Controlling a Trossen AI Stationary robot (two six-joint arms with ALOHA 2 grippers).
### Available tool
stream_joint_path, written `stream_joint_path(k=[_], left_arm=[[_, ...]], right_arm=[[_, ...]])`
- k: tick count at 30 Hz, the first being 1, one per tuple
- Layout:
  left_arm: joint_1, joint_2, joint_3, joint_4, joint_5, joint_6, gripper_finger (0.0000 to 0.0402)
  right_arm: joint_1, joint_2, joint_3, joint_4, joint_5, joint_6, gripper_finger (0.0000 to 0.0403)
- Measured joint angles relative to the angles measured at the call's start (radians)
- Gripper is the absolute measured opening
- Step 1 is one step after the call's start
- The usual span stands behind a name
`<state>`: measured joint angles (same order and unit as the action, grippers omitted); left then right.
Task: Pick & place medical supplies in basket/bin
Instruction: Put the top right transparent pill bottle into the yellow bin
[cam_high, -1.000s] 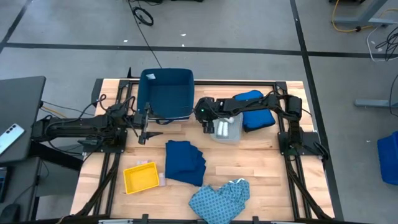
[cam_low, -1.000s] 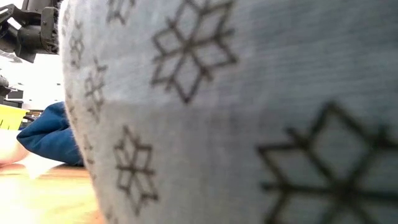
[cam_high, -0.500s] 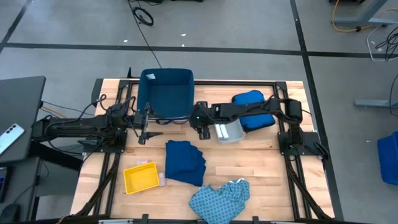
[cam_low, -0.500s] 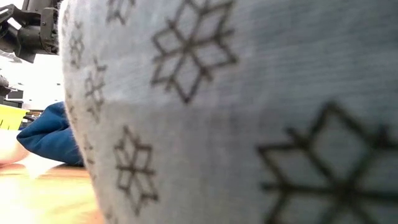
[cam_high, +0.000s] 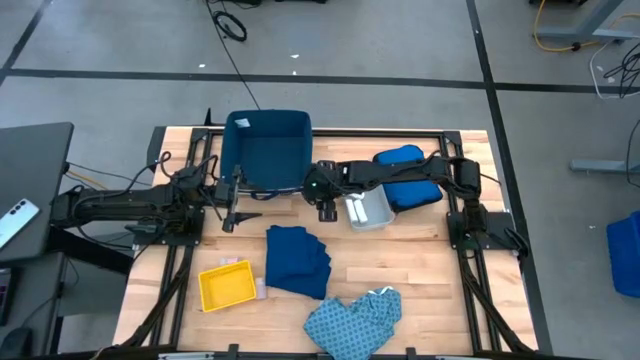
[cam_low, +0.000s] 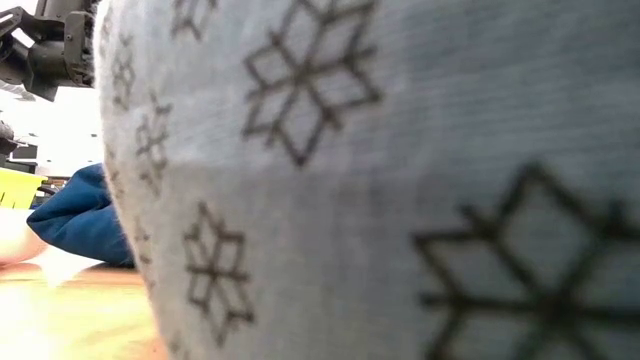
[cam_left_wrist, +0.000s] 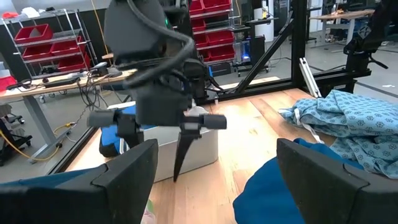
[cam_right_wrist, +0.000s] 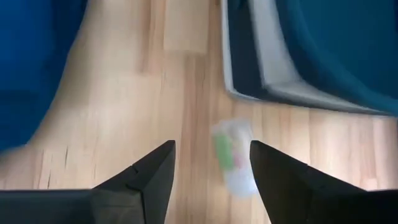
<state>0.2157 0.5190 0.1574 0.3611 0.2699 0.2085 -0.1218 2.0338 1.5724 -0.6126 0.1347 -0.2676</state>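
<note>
A small packet (cam_right_wrist: 231, 157) lies on wood beyond the open right gripper (cam_right_wrist: 211, 163).

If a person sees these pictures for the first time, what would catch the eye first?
Probably the low view: a pale patterned cloth fills nearly all of it. From above, the big navy bin stands at the table's far edge, and the right pincer hangs open over bare wood between it and the grey tray.

The wooden table (cam_high: 400, 255) carries a navy bin (cam_high: 268, 150), grey tray (cam_high: 368, 209), yellow tray (cam_high: 227, 285), two garments, perhaps packets.
</note>
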Motion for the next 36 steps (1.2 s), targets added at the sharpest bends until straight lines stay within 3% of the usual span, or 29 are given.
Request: stream_joint_path(k=[12,27,32,36], left_arm=[[0.0,0.0,-0.001,0.008,0.004,0.001,0.0329],[0.0,0.0,-0.001,-0.001,0.019,0.002,0.0329],[0.0,0.0,0.0,-0.005,0.019,0.001,0.0329],[0.0,0.0,-0.001,-0.007,0.019,-0.002,0.0329]], right_arm=[[-0.015,0.098,0.025,-0.006,0.073,-0.051,0.0263],[-0.06,0.175,0.095,-0.045,-0.004,-0.116,0.0263],[-0.048,0.176,0.099,-0.065,-0.007,-0.12,0.024],[-0.034,0.177,0.099,-0.084,-0.012,-0.123,0.0193]])
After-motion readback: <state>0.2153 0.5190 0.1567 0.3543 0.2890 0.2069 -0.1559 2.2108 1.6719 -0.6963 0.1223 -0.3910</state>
